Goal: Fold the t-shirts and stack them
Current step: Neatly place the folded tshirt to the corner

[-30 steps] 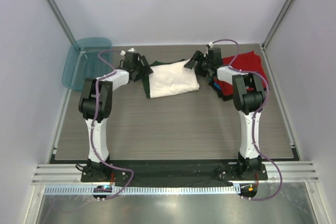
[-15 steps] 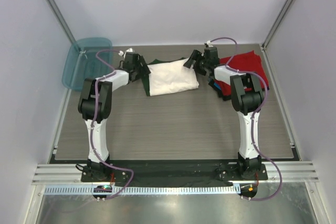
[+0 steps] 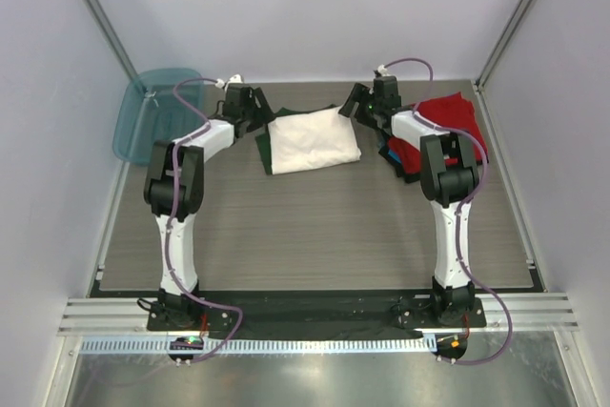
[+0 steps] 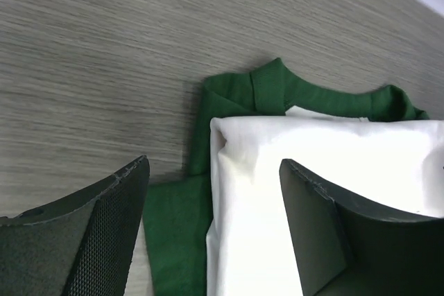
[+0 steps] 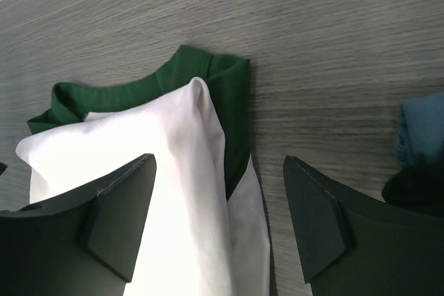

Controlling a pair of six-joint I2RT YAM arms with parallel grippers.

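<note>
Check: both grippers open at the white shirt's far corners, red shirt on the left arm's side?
No: the top external view shows the red shirt on the right arm's side. Both the left gripper and right gripper are open.

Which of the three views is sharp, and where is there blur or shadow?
Top external: even, soft light, all sharp; the white t-shirt looks bright, few folds readable. Left wrist: left gripper dark and slightly soft, table grain crisp. Right wrist: right gripper likewise dark; cloth folds shaded clearly.

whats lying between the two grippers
The folded white t-shirt with green sleeves lies between the left gripper and right gripper, both open at its far corners; the top external view shows it.
</note>
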